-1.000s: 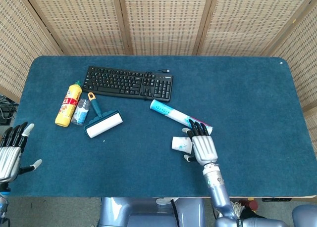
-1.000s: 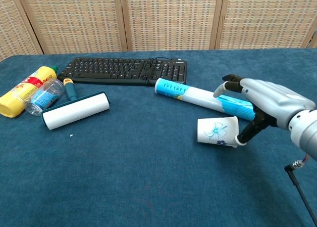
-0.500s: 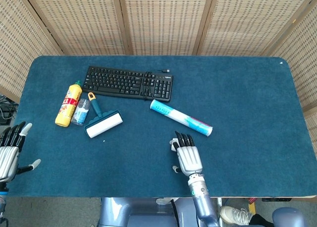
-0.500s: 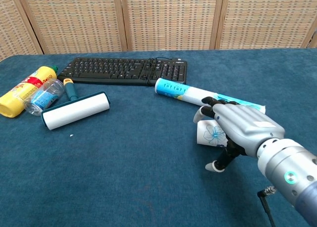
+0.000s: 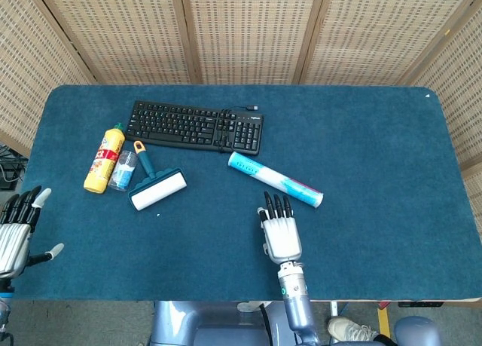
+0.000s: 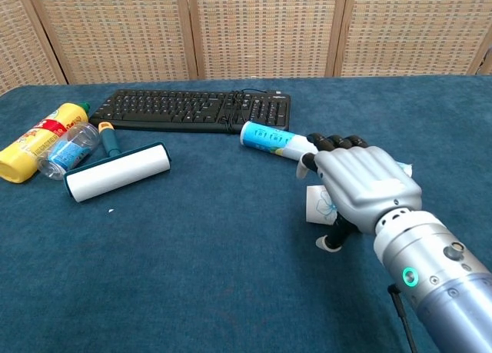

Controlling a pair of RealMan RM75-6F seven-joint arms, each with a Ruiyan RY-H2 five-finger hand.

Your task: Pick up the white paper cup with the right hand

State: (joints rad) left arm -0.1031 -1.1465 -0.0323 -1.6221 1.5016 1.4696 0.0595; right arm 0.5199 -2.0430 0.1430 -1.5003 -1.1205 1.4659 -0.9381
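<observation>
Since a second ago the right hand (image 6: 361, 185) has swung from beside the white paper cup (image 6: 318, 204) to directly over it, palm down, so the head view now hides the cup entirely. The blue table (image 5: 376, 135) carries the cup near the middle of its front edge, lying on its side. Fingers drape over the cup and the thumb hooks below; whether they grip it cannot be told. The left hand (image 5: 16, 229) hangs spread at the front left corner.
</observation>
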